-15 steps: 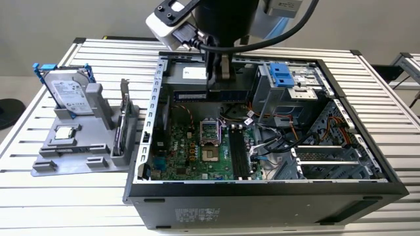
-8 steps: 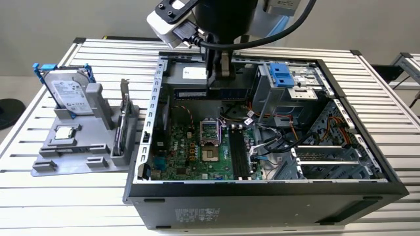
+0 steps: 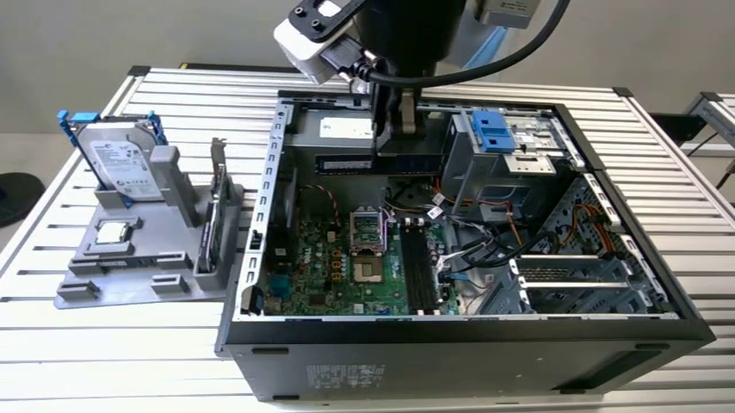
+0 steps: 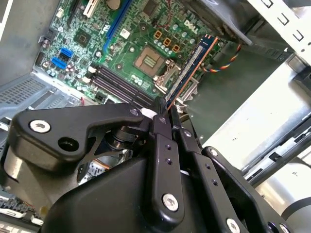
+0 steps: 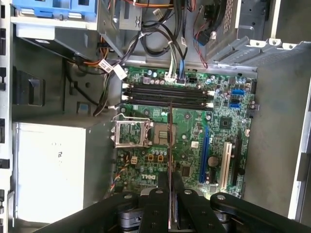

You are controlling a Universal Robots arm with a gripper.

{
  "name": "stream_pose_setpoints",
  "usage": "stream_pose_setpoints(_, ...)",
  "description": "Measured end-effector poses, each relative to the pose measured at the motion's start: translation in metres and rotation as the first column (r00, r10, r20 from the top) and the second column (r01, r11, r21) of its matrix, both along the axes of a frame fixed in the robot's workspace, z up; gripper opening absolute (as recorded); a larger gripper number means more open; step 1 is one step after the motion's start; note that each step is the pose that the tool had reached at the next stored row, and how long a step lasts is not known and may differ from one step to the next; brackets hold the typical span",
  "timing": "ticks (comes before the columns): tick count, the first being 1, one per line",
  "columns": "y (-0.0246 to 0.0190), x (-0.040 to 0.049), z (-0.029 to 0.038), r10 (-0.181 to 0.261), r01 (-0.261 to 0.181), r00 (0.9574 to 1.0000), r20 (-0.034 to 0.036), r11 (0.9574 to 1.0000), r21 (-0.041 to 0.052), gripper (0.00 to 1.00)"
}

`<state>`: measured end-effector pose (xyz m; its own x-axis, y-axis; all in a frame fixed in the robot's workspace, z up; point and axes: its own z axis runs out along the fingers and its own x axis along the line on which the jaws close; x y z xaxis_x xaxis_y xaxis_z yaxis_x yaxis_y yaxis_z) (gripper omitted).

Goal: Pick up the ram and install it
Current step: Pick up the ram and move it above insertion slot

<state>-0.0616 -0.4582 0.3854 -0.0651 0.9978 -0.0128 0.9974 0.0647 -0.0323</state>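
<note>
My gripper (image 3: 394, 153) is shut on the ram (image 3: 356, 163), a dark narrow stick held level above the back of the open computer case (image 3: 460, 353). In the second wrist view the ram (image 4: 192, 63) sticks out from between the black fingers (image 4: 160, 131), showing a blue face with an orange edge. The first wrist view sees the ram (image 5: 169, 141) edge-on, hanging over the green motherboard (image 5: 194, 145) beside the processor socket (image 5: 131, 133). The dark memory slots (image 5: 167, 94) lie further along the board, apart from the stick. The same slots (image 3: 419, 275) run along the board in the exterior view.
At the exterior view's left, a grey holder (image 3: 138, 275) carries a silver hard drive (image 3: 120, 159) with a blue bracket and a small square processor chip (image 3: 113, 232). Inside the case are a blue drive bay (image 3: 494, 129), loose cables (image 3: 471, 249) and a metal cage (image 3: 574, 267).
</note>
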Motion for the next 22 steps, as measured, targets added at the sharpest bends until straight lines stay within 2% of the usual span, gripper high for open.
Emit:
stream_pose_setpoints(9, -0.0009, 0.0171, 0.0, -0.001, 0.001, 1.0, -0.0037, 1.0, -0.0001, 0.0)
stream_pose_setpoints(16, -0.0014, 0.0232, 0.0, -0.002, 0.002, 1.0, -0.0074, 1.0, 0.0001, 0.0)
stream_pose_setpoints(22, -0.0014, 0.025, 0.0, -0.002, 0.002, 1.0, -0.0083, 1.0, 0.0, 0.0)
